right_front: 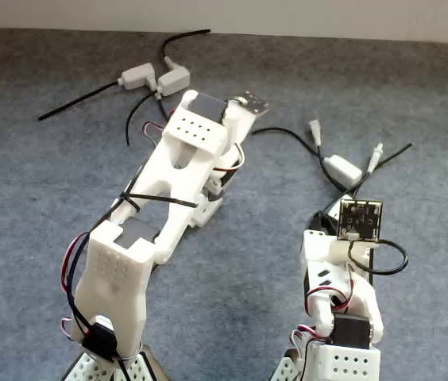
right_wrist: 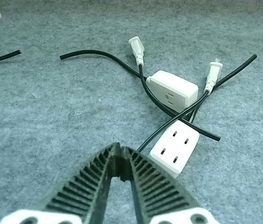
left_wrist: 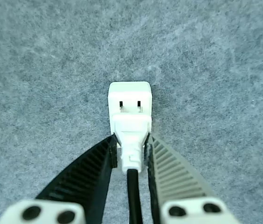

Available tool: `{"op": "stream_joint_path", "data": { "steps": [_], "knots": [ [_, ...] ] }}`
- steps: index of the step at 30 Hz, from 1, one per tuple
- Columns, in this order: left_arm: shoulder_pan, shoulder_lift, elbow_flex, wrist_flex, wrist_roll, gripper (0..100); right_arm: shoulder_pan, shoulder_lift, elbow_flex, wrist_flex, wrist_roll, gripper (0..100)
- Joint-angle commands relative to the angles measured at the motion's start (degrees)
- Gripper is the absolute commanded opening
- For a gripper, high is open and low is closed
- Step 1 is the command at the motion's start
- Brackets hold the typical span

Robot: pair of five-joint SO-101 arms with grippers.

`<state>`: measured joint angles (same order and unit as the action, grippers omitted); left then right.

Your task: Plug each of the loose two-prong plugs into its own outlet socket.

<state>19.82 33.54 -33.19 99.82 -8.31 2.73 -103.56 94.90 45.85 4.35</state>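
On the far left of the grey carpet (right_front: 33,238) two white cord pieces (right_front: 139,77) lie touching each other, each with a black lead trailing away. From above I cannot tell which is plug and which is socket.

My left gripper (left_wrist: 131,142) is closed down narrow on the first plug (left_wrist: 130,130). One ribbed finger sits against each flank of its white body, and its black cord (left_wrist: 132,196) runs back between them. The nose of the first plug is up against a white outlet block (left_wrist: 129,93) that lies flat on the carpet. Two dark marks show where they meet, and they look like prongs only part way in.

Over to the right, the loose left plug (right_wrist: 136,46) lies on the far side, prongs pointing away from me. Its cord curves across the front of the single outlet block (right_wrist: 172,89) just beside it. Nearer to me sits the double outlet block (right_wrist: 175,148), its four slots facing up with nothing in them. The cords cross between these two blocks. The loose right plug (right_wrist: 214,70) lies far right of the single block, and it too is seated in nothing.

My right gripper (right_wrist: 121,163) is fully closed, its ribbed fingers meeting at the tips with nothing between them. It is low over the carpet, just to the near left of the double block.
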Motion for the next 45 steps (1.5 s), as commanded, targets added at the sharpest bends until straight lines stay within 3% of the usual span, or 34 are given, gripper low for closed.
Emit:
{"op": "stream_joint_path", "data": {
  "steps": [1,29,35,45],
  "knots": [
    [0.57,-0.48,-0.31,0.18,0.53,1,0.66,-0.84,6.11,-1.36,-0.44,0.8],
    [-0.84,-0.48,3.74,-2.29,2.64,1,0.66,-0.84,6.11,-1.36,-0.44,0.8],
    [-0.84,-0.48,8.31,-6.15,8.70,1,0.66,-0.84,6.11,-1.36,-0.44,0.8],
    [-1.10,-1.01,8.66,-6.24,9.14,1,0.66,-0.84,6.11,-1.36,-0.44,0.8]
  ]
}}
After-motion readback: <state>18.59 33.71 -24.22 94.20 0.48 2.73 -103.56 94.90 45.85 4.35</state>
